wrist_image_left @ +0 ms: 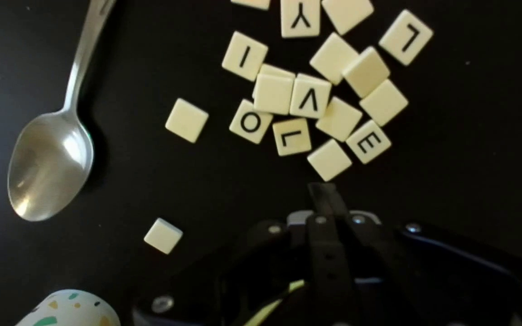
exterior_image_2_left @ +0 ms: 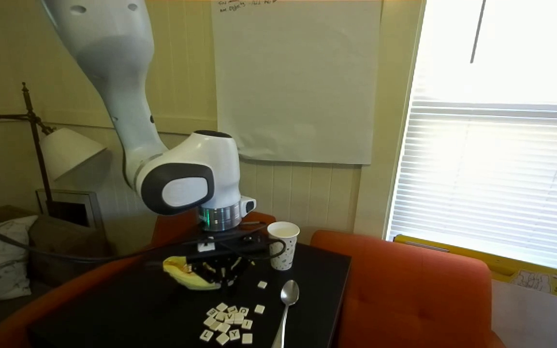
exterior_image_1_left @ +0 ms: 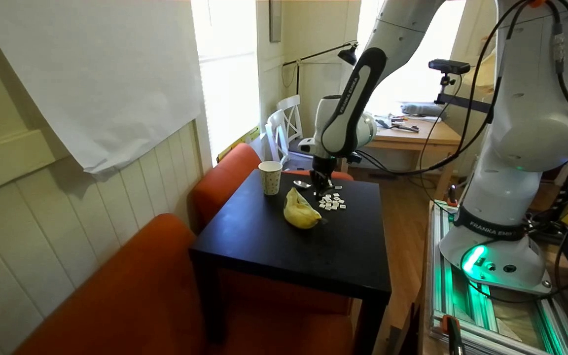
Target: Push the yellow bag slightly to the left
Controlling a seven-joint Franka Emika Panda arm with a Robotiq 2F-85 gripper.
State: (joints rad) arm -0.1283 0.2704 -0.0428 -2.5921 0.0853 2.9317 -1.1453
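The yellow bag (exterior_image_1_left: 300, 212) is a lumpy, rounded pouch lying on the dark table. In an exterior view the bag (exterior_image_2_left: 186, 276) lies just left of the gripper, its right end partly covered by it. In the wrist view only thin yellow strips (wrist_image_left: 265, 312) show between dark gripper parts. My gripper (wrist_image_left: 324, 188) is shut with its fingertips together and nothing visible between them. The gripper (exterior_image_1_left: 321, 191) is low over the table beside the bag; in an exterior view the gripper (exterior_image_2_left: 225, 281) points down. I cannot tell whether it touches the bag.
The black table (exterior_image_1_left: 284, 251) also holds loose letter tiles (exterior_image_1_left: 332, 201) close to the fingertips. A metal spoon (wrist_image_left: 52, 163) and a speckled paper cup (exterior_image_2_left: 284, 244) stand or lie nearby. Orange seats (exterior_image_1_left: 160, 276) and a wall border the table.
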